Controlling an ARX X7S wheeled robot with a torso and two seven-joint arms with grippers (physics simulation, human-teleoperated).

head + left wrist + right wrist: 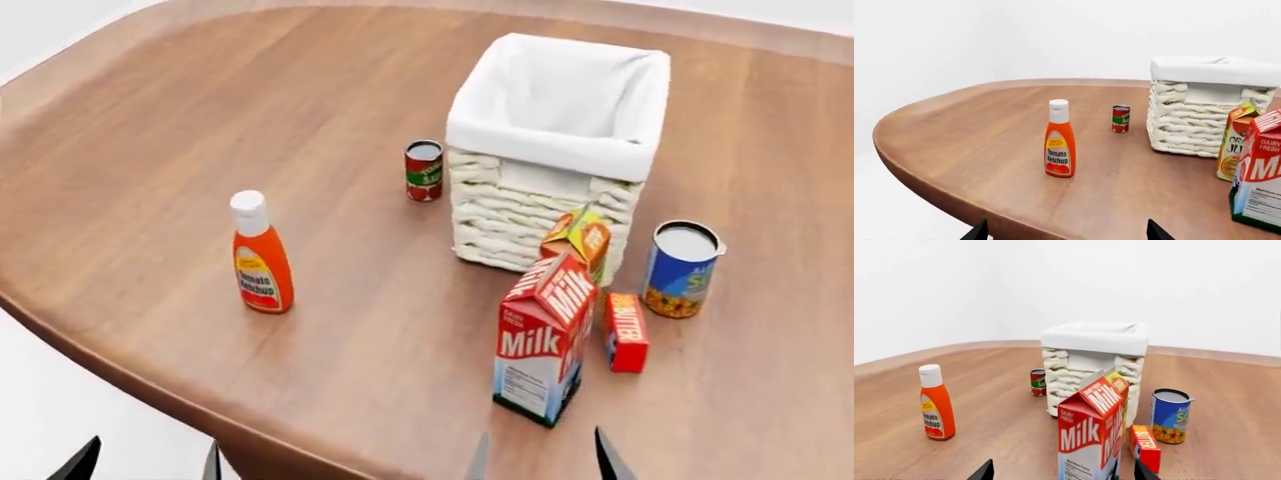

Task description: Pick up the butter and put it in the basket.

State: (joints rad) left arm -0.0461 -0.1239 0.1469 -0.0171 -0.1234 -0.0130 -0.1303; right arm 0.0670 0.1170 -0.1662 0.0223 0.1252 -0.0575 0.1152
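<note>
Gaping wide, right gripper [1063,471] — empty (butter [1145,447] untouched).

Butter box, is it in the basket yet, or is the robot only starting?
Only starting. Nothing looks done: the butter lies on the table beside the milk carton, outside the basket. Nothing is in hand; both end effectors' fingertips only peek in at the head view's bottom edge. Left: grasp the butter, lift it, drop it in the basket.

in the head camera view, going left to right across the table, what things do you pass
ketchup bottle → small red can → milk carton → butter → blue can
</note>
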